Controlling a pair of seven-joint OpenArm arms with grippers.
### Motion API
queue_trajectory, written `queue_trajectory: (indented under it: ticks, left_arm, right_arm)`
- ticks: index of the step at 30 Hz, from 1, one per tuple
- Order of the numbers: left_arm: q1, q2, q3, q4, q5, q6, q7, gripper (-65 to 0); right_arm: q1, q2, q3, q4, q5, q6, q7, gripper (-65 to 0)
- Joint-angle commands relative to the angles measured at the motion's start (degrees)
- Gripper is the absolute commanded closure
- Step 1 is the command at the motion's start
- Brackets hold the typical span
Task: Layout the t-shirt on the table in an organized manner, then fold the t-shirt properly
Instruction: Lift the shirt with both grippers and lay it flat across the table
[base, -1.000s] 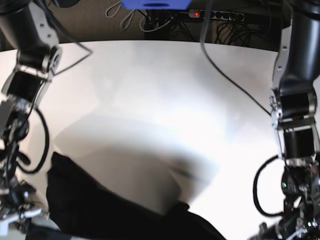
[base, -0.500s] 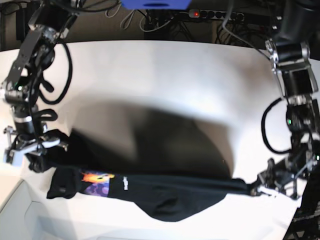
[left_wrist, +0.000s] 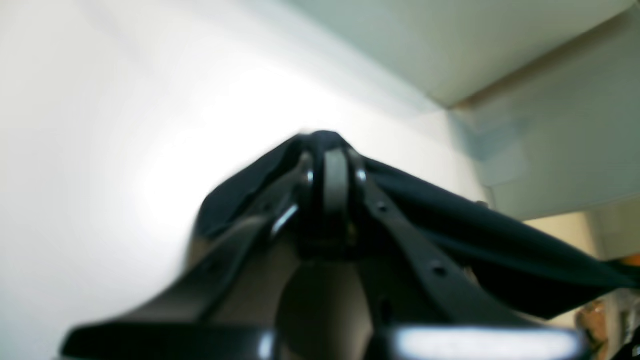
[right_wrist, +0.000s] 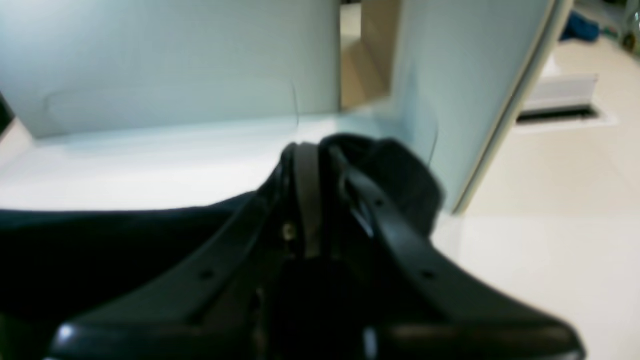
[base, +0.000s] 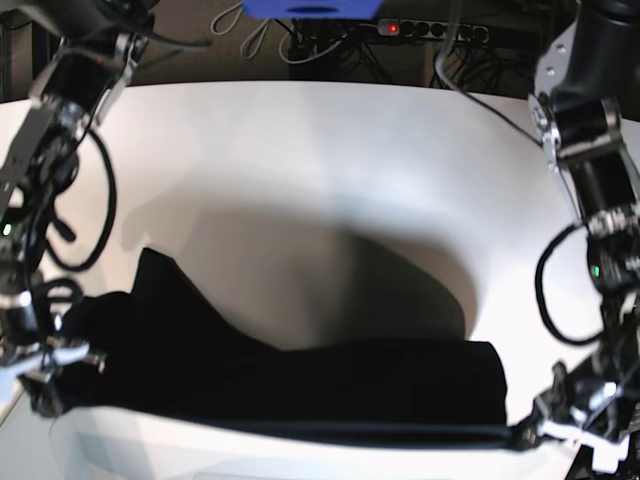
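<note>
Change from earlier view: half a second ago the t-shirt (base: 300, 385) hung as a narrow band with its coloured print showing near the right-arm end; it now spreads as a broad black sheet, with no print visible.
Arm change: both grippers sit lower in the base view than before, close to its bottom edge.
T-shirt position: stretched across the near part of the table (base: 330, 160), between the two grippers; one flap rises toward the right arm's side.
Left gripper (left_wrist: 330, 145): jaws pressed together, pinching a bunched edge of the t-shirt.
Right gripper (right_wrist: 312, 150): jaws pressed together, pinching black fabric that bulges past the tips.
Shadow: a large dark shadow lies on the table behind the shirt.
Hard to make out: both wrist views are blurred; fabric detail is unreadable.
Cut off: in the base view the left gripper (base: 545, 432) and right gripper (base: 45, 365) lie at the frame edges, partly cropped.
Uncertain: whether the lower hem touches the table cannot be told.
</note>
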Motion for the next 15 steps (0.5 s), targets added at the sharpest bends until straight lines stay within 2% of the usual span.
queue_trajectory:
  ticks: [1,5,10,12,15]
  left_arm:
    - [-4.3,-0.3,0.9,-1.7,0.2,0.7,-1.3,-0.5]
    - [-14.0,1.4,6.1,-10.9,0.1,0.7,-6.5,-0.5]
    - [-24.8,2.2,16.8,-23.0,0.0,0.7,-19.7,-0.5]
    - [-28.8,3.1,22.0,-27.1,-0.5,0.7,-24.0,-0.5]
    - [-32.8,3.7,24.4,-30.6,-0.3,0.7,-27.5,-0.5]
  right_arm:
    - [4.2,1.7,0.4,-1.7,-0.9,-0.7,2.1,0.0]
    - [15.8,5.4,-0.8,-13.6,-1.0,1.5,2.4,0.0]
    - [29.6,9.5,-3.5,-27.9,-1.0,1.5,2.7,0.0]
    - [35.3,10.3,-4.2,-32.8,-1.0,1.6,2.7,0.0]
    - [42.5,10.5,-4.7,-35.9,-1.0,1.6,2.6,0.0]
